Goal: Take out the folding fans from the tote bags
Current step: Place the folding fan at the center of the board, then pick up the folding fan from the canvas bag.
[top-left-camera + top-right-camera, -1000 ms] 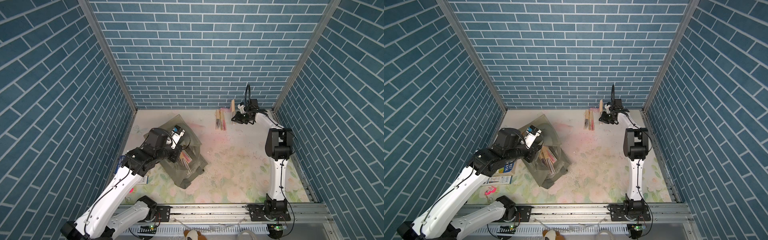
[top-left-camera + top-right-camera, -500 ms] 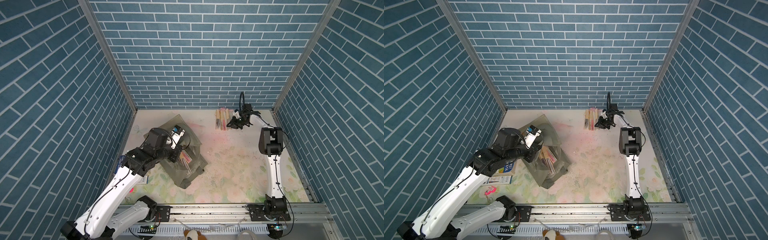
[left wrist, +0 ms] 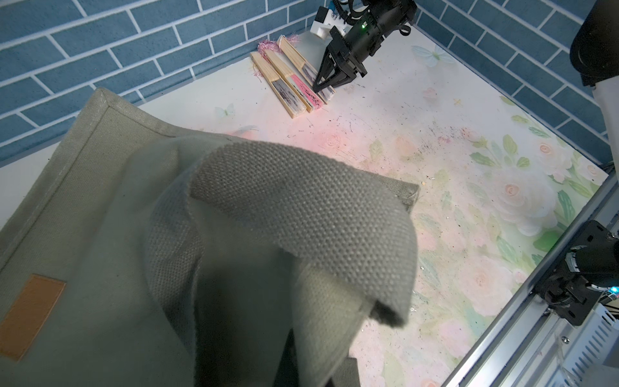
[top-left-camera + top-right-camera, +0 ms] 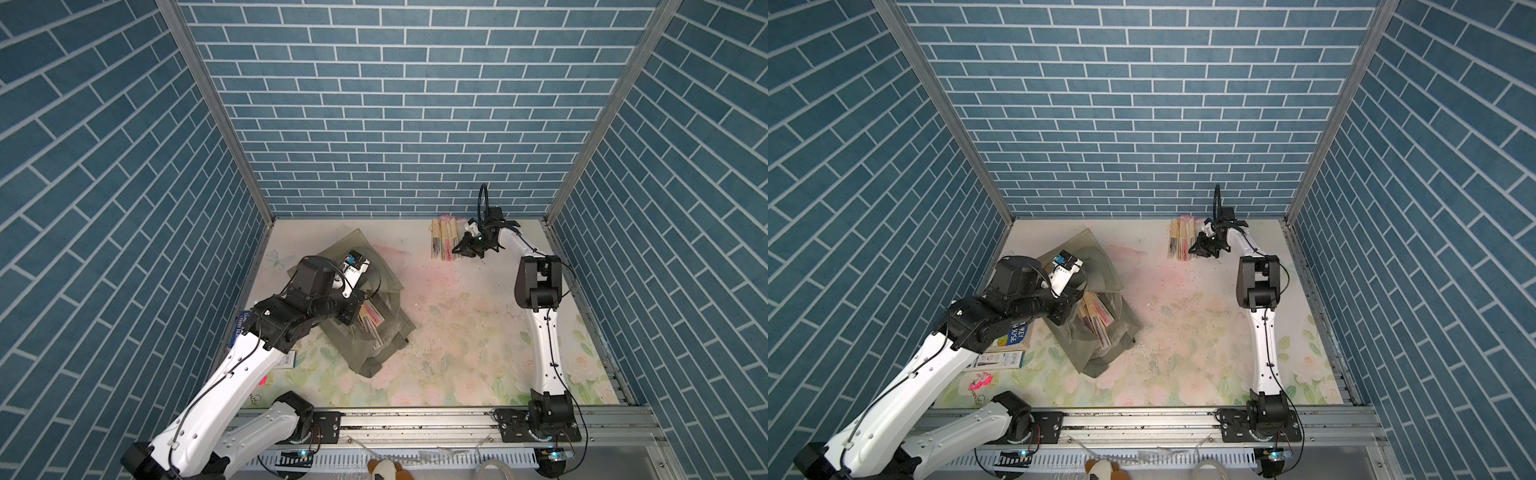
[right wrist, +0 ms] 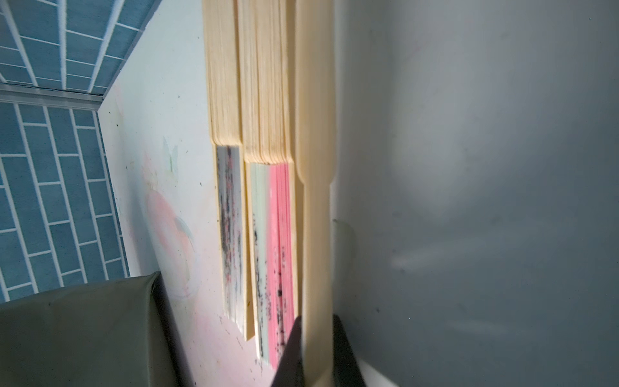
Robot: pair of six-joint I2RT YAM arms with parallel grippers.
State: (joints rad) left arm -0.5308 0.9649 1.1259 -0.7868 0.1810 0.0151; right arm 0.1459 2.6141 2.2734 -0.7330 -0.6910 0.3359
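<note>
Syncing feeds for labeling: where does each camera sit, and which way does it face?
Top views: high above the front rail, looking down; left arm, right arm, tote bag, folding fans show.
Left wrist: over the tote bag, facing the fans by the back wall; the right gripper and own fingertips show.
Right wrist: low over the table, looking along the fans; own gripper clamps one fan.
Shared: all views show fans and tote bag.

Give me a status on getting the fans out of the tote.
Done: two fans lie side by side by the back wall. In hand: the right gripper has its fingers shut on a third fan beside them. Left: a bundle of fans shows inside the tote bag.
</note>
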